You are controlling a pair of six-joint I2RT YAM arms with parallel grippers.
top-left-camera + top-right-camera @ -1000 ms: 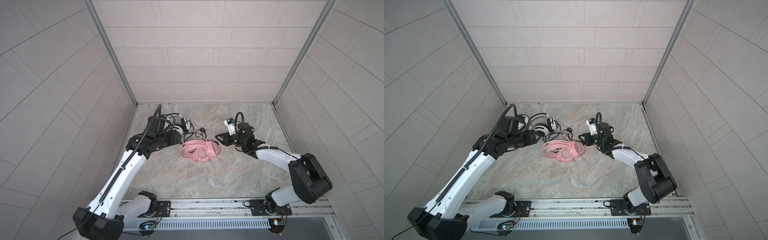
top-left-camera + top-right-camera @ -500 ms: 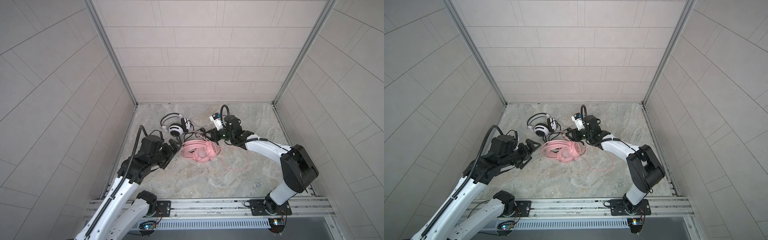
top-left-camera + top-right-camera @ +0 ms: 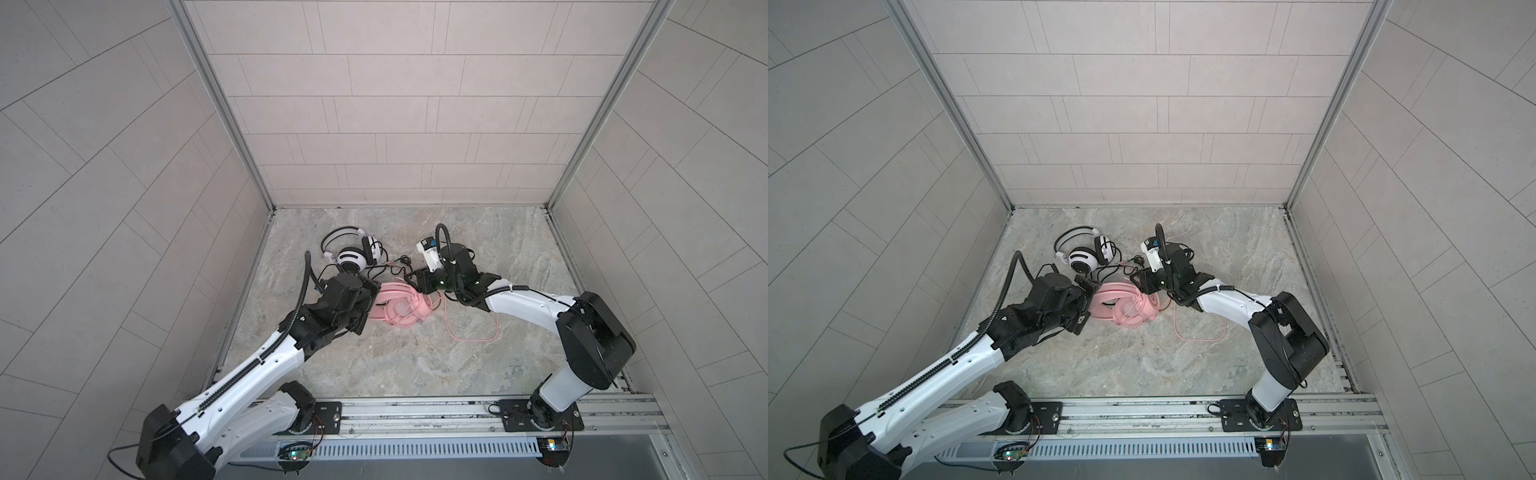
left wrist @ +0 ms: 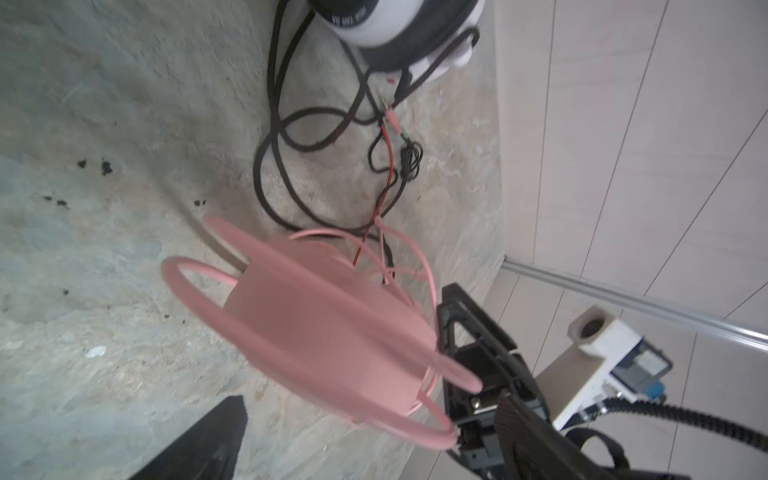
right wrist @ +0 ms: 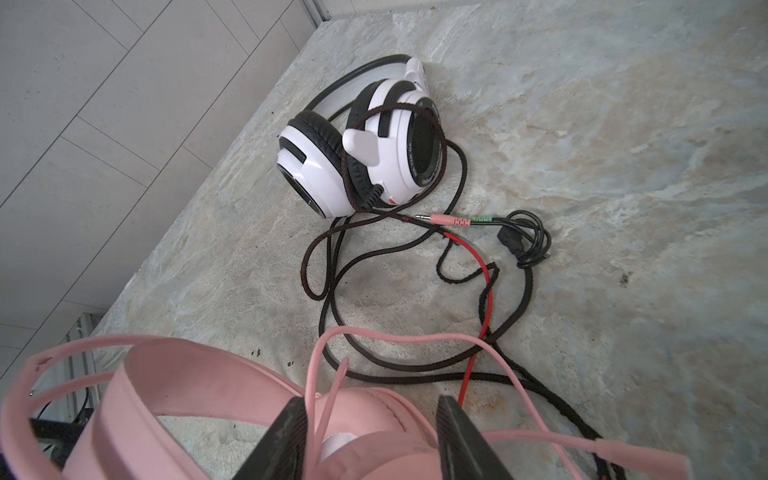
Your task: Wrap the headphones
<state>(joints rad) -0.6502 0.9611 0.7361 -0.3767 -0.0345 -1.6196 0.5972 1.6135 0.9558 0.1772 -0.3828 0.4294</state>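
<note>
My right gripper sits half-open astride the pink headset mid-tabletop, and I can't tell if it grips. My left gripper gapes around the pink headband. Neither looks wrapped: the pink cable trails loose, as does the black cable of the white headset at the back, a little left of centre.

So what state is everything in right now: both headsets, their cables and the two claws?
pink headphones: lying between the grippers, not wrapped.
pink cable: loose, trailing on the floor.
white-and-black headphones: lying further back, untouched.
black cable: one loop over a cup, the rest sprawled loose.
left gripper: open around the pink headband.
right gripper: jaws astride the pink ear cup; grip unclear.
</note>
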